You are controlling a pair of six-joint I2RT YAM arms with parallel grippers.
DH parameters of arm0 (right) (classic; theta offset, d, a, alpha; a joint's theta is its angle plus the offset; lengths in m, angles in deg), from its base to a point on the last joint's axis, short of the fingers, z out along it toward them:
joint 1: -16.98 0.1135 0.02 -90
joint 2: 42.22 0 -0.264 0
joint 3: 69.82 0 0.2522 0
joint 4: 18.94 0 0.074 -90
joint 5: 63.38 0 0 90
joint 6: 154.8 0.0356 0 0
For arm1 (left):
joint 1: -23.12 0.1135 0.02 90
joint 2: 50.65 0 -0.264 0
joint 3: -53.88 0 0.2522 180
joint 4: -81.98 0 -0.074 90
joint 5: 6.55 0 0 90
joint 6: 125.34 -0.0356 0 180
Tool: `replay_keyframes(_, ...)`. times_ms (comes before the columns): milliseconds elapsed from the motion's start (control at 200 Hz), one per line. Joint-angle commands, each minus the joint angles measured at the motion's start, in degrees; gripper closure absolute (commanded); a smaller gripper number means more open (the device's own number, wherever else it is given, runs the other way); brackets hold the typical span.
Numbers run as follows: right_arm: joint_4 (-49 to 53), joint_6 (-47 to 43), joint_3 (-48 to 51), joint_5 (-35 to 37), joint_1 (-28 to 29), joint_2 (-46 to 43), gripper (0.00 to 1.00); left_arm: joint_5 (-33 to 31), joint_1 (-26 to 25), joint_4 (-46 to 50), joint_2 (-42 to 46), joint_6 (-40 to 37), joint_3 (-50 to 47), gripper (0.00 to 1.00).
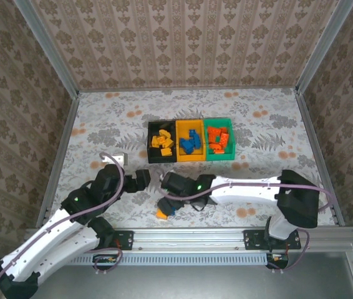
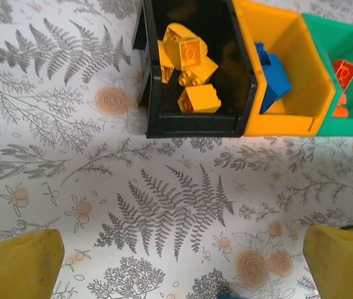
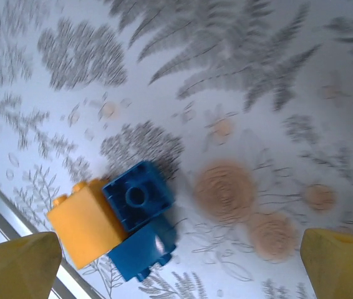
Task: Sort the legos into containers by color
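Reaching in from the right, the right gripper (image 1: pixel 164 200) is hovering over a few loose legos (image 1: pixel 163 211) near the front of the table (image 1: pixel 101 124) in the overhead view. The left gripper (image 1: pixel 144 179) is waiting just beside it. Farther back, the black bin (image 1: pixel 150 142) is holding yellow-orange pieces, the yellow bin (image 1: pixel 191 158) blue ones and the green bin (image 1: pixel 219 120) red-orange ones. On the left wrist camera, the left gripper (image 2: pixel 179 268) is standing wide apart with nothing between its fingers, looking at bare cloth and the black bin (image 2: pixel 151 93). On the right wrist camera, the right gripper (image 3: pixel 179 268) is likewise spread and gripping nothing, hanging above a yellow-orange brick (image 3: pixel 86 221) that is touching two blue bricks (image 3: pixel 138 198). They are lying near the rail (image 3: pixel 2 205). Because these pieces are pressing together, a closing pinch is likely to be catching two colours at once, or nudging one toward the rail. With the wrists this near, the arms are also risking a bump.
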Motion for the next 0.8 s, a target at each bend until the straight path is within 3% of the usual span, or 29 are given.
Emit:
replay_keyframes(0,-1.3,-4.4,-3.6,4.7,2.3,4.3,0.0,-2.5,0.7,3.5,1.7,-0.9,2.7,0.0)
replay_keyframes(355,3.1,-4.8,-7.6,10.5,5.7,13.2,0.0,-2.3,1.4,4.3,2.5,-0.3,1.7,0.0)
replay_keyframes(795,7.3,2.1,2.8,15.6,-5.7,5.1,0.14,-0.9,2.1,3.6,1.8,-0.6,1.4,0.0)
